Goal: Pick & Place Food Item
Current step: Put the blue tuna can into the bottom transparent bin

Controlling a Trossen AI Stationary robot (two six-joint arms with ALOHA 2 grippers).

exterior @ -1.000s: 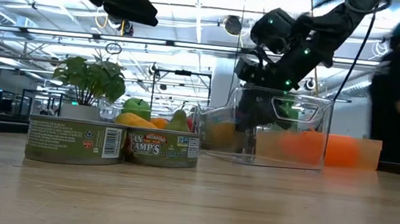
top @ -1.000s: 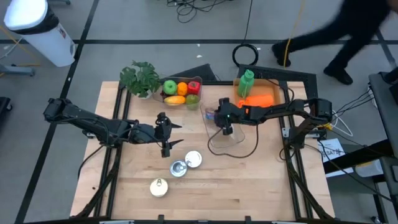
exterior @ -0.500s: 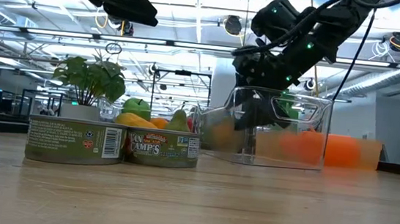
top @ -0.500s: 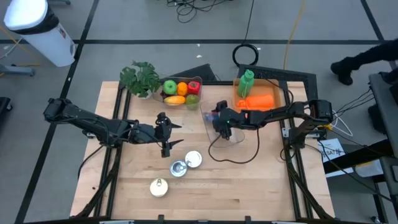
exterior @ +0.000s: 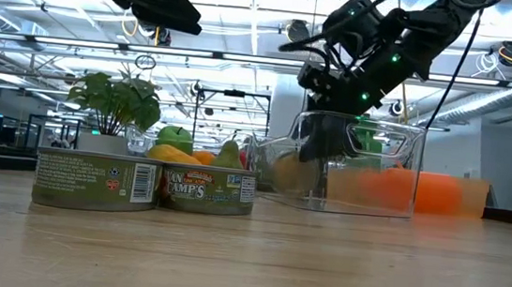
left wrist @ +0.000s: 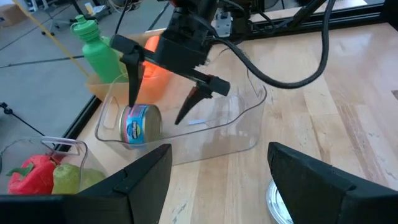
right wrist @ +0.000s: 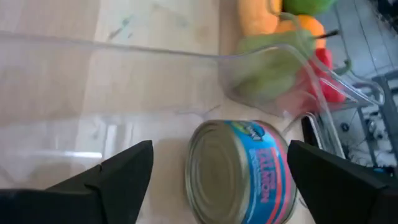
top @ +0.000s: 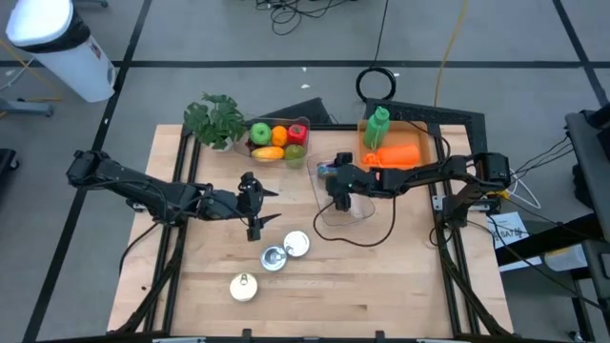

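A blue-labelled salmon can (right wrist: 239, 171) sits inside the clear plastic container (top: 357, 214) at the middle right of the table. In the left wrist view the can (left wrist: 138, 124) appears to lie on its side at the container's far left corner. My right gripper (left wrist: 154, 114) hovers open just above it, slanting down, one finger on each side and apart from the can. My left gripper (top: 255, 205) waits open over the table's middle, holding nothing.
Three more cans (top: 272, 255) (top: 297, 243) (top: 243, 286) stand near the table's front middle. A tray of fruit (top: 276, 138) and a potted plant (top: 214, 119) are at the back. A green bottle (top: 379, 124) and an orange item (top: 396, 152) sit at the back right.
My right gripper has opened over the clear container and rolled slightly at the wrist; its fingers now stand wide on either side of the can. A person behind the table has walked out of view.
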